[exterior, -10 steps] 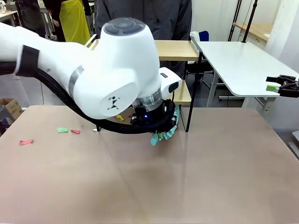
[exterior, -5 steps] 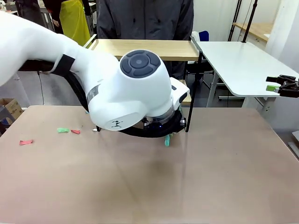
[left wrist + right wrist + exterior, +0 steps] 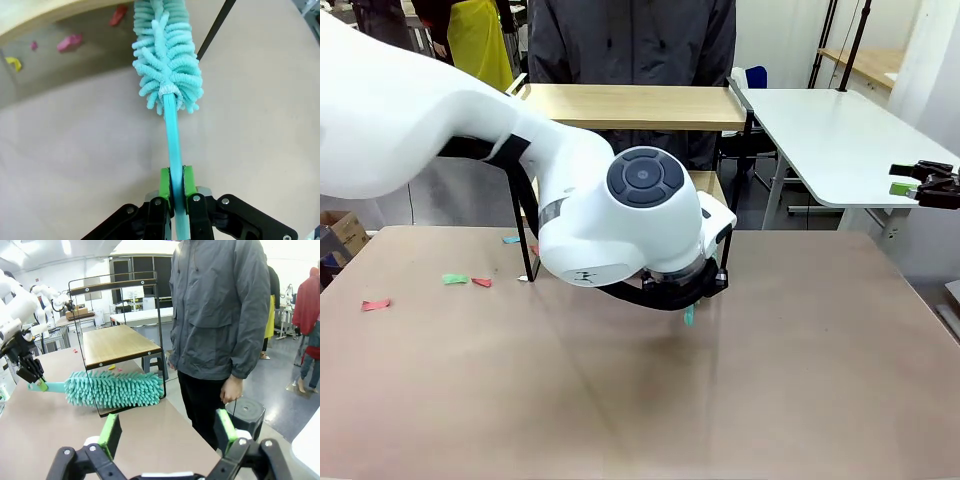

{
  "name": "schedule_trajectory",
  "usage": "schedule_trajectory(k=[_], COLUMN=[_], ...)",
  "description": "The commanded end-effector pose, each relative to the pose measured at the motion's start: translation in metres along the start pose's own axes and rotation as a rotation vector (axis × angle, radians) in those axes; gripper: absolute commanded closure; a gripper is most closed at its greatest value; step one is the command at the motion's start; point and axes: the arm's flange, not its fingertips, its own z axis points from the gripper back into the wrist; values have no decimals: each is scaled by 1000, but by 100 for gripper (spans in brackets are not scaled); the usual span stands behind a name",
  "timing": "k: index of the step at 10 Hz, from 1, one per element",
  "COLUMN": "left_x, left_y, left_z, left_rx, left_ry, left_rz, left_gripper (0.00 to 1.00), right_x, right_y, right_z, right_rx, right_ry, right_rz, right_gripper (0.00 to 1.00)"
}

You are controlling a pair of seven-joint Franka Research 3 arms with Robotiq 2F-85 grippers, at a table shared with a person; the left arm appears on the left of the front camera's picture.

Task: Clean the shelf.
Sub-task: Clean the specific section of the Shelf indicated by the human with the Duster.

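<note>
The shelf (image 3: 630,105) stands at the table's far side, its light boards in a black frame (image 3: 117,345). My left gripper (image 3: 176,182) is shut on the thin handle of a teal fluffy duster (image 3: 167,55). The duster head points at the gap under the shelf's lower board (image 3: 45,10). From the front, my left arm covers most of the duster, leaving a teal tip (image 3: 689,315) showing. The right wrist view shows the duster (image 3: 115,388) level beside the shelf's base. My right gripper (image 3: 167,432) is open and holds nothing, far right off the table (image 3: 905,180).
Paper scraps lie under the shelf: pink (image 3: 69,42), red (image 3: 118,14), yellow (image 3: 13,62). More scraps lie on the table's left: green (image 3: 454,279), red (image 3: 481,282), pink (image 3: 376,304). A person (image 3: 630,40) stands behind the shelf. A white table (image 3: 830,130) is at the right.
My left arm has swung right and down along the shelf's front. The duster head, seen under the arm before, is now mostly covered by it. The right gripper has not moved.
</note>
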Motion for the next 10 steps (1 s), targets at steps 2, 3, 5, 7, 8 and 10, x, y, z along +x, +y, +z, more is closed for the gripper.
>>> schedule_trajectory(k=[2,3,5,7,8,10], left_x=[4,-2,-3,-4,-9,-20], left_y=[0,-2,16,40,58,98], left_z=[-6,-7,-11,-13,-12,-4], left_rx=[47,7,94,140,183,276], left_ry=[-9,11,33,64,72,78], left_rz=[42,3,30,67,93,140], left_gripper=[87,87,87,87,87,87], right_x=[5,5,5,5,5,5], right_y=[2,2,2,2,2,2], right_z=[-2,-2,-2,-2,-2,-2], right_rx=[-3,-3,-3,-3,-3,-3], right_ry=[7,7,7,7,7,7], right_rz=[-12,-12,-12,-12,-12,-12], right_gripper=[0,0,0,0,0,0])
